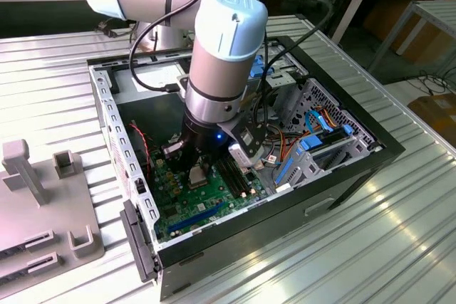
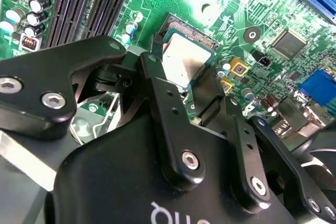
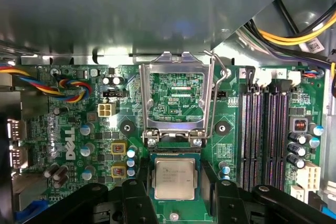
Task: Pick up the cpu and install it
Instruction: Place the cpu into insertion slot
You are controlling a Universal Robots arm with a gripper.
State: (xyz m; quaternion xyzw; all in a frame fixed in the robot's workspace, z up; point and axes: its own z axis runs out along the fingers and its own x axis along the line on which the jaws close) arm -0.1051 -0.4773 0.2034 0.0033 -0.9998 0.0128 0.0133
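We look down on the computer case [image 1: 105, 108] from above and farther off in the exterior view; both wrist views sit close over its green board [image 2: 236, 14] [image 3: 68, 124], perhaps oppositely turned.

The computer case [image 1: 249, 241] stands on the table [image 1: 399, 247], with a fixture plate [image 1: 28, 226] at the exterior view's left. The motherboard [image 3: 68, 129] lies inside the case. The cpu [image 3: 174, 178] is just above the socket [image 3: 174, 154], between the 2 fingers [image 3: 137, 198] of the gripper [image 3: 176, 182]. Memory slots [image 3: 268, 129] lie beside the socket.
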